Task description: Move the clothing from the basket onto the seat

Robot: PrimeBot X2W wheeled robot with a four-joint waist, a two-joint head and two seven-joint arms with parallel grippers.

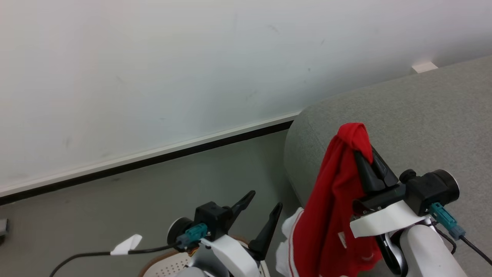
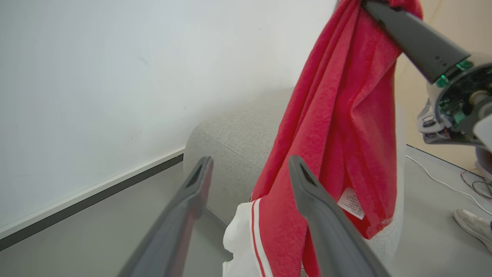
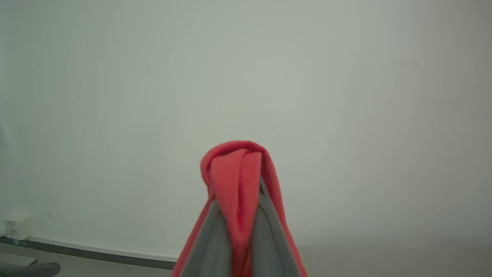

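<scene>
**Head view:** right claw (image 1: 365, 152) is clenched on a bright-red soft-fabric garment (image 1: 330, 200) with a white panel and white stripes. Fabric is bunched over the fingertips, so the tips are hidden. Garment hangs in the air in front of the rounded end of the large grey woven-fabric seat (image 1: 415, 115). Its bottom is cut off by the frame edge, so can't tell whether the hem reaches anything below. Left claw (image 1: 265, 199) is released, fingers spread wide, just beside the white panel. Oval cream-white perforated plastic basket (image 1: 171, 269) with tan-brown rim is a sliver at the bottom edge, mostly behind the left arm, inside hidden. Around it: white wall (image 1: 153, 77), black skirting strip (image 1: 153, 157), grey-green floor (image 1: 173, 181). Black cable (image 1: 96, 253) with a white tag runs by the left wrist. Small white block (image 1: 424, 67) on the wall behind the seat is probably a socket; too small to tell.

**Left wrist view:** left claw's fingers (image 2: 200, 184) stand apart. The right-hand one overlaps the garment in the picture; contact unclear. Garment drapes from the right claw at top right and carries a white label (image 2: 351, 202). The white panel at the bottom is cut off. Seat is largely hidden behind the fabric. Pale shoe (image 2: 471, 225) at the lower right edge, floor cables (image 2: 434, 177) near it.

**Right wrist view:** right claw's fingers (image 3: 269, 238) are shut together, with a red fold pinched between them and lapped over the tips. Blank wall behind, soft focus. White box (image 3: 15, 227) low on the wall at left. Dark blurred shape (image 3: 34, 270) in the bottom-left corner, unidentifiable.
</scene>
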